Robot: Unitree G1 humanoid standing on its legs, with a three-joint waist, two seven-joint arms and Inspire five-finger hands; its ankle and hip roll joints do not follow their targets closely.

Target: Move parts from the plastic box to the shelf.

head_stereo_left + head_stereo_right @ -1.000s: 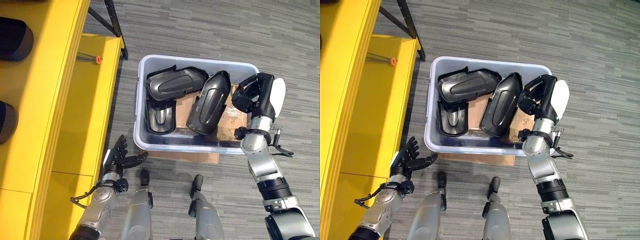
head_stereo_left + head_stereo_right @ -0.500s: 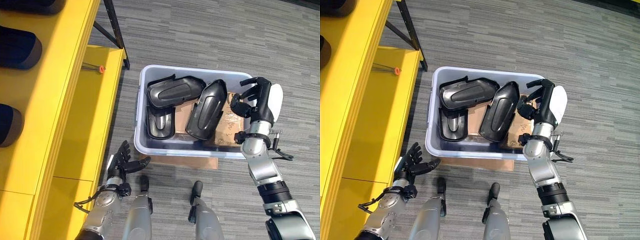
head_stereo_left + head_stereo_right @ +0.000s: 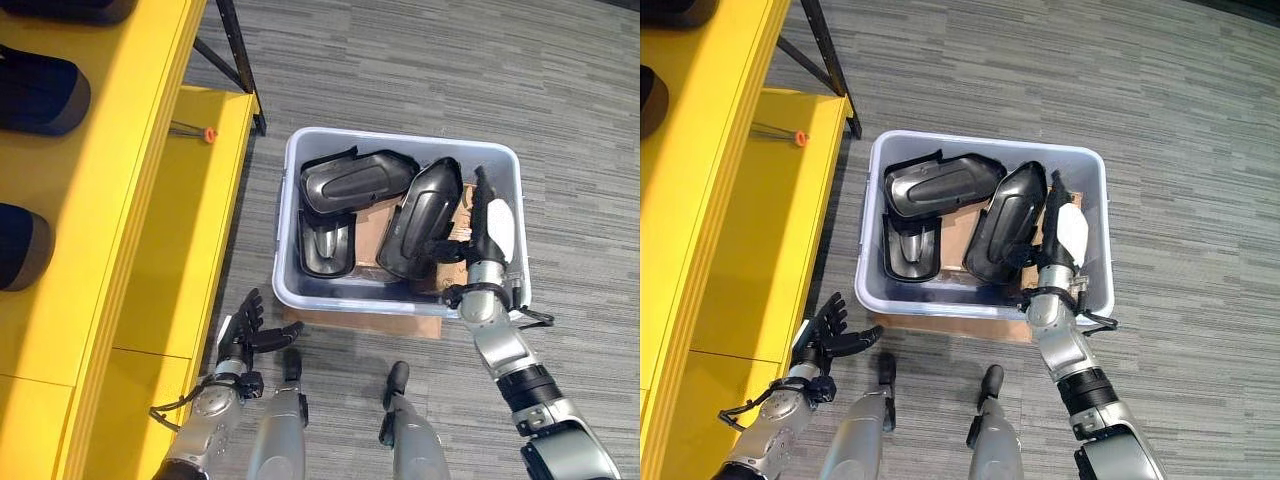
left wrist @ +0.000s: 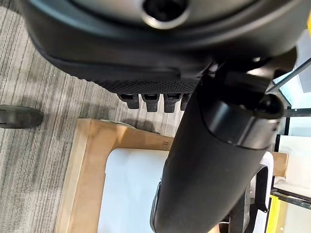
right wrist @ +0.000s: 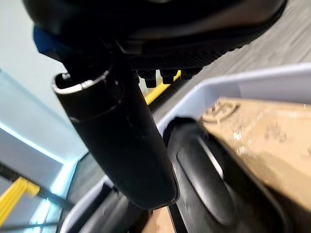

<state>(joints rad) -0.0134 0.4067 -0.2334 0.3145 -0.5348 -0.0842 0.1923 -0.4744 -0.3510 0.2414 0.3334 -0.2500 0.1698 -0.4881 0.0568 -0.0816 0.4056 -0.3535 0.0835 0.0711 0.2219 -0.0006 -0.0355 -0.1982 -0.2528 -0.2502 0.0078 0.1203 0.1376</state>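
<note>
Grey carpet under plastic box [image 3: 290, 290]; right hand [image 3: 490, 225] inside, fingers seemingly straight, print unreadable.

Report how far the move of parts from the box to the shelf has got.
Done: dark parts already lie on the yellow shelf. In hand: nothing yet; the right hand reaches into the plastic box beside a leaning black part, fingers straight. The left hand hangs open. Left: three black parts in the box.
</note>
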